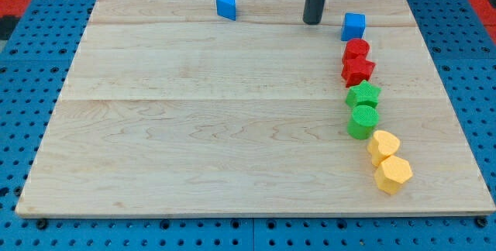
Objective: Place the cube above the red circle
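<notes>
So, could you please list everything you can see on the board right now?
Blue cube: one, blue, upper right, top of the column of blocks.
Red circle: one, red, directly below the cube.
Red star: one, red, below the circle.
Green star: one, green, mid right.
Green cylinder: one, green, below the green star.
Yellow blocks: two, yellow, lower right.
Blue triangular block: one, blue, top edge, centre-left.
Wooden board: one, pale.
My tip: one, dark, left of the cube, apart.

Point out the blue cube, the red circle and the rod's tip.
blue cube [353, 26]: camera view, front face.
red circle [356, 49]: camera view, top face.
my tip [312, 22]: camera view, rod's lower end, left of the cube.
</notes>
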`<state>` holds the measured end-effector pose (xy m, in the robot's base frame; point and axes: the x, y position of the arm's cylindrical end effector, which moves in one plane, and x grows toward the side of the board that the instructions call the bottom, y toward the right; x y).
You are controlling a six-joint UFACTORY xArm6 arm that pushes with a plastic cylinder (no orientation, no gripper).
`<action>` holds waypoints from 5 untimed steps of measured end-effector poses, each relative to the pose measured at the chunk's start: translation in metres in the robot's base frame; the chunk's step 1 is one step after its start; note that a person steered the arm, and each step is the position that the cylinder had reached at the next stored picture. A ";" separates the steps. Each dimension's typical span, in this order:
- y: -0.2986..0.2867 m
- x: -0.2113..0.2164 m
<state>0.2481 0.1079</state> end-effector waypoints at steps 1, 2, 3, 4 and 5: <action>0.055 -0.022; 0.065 0.000; 0.065 0.031; 0.064 0.032; 0.064 -0.029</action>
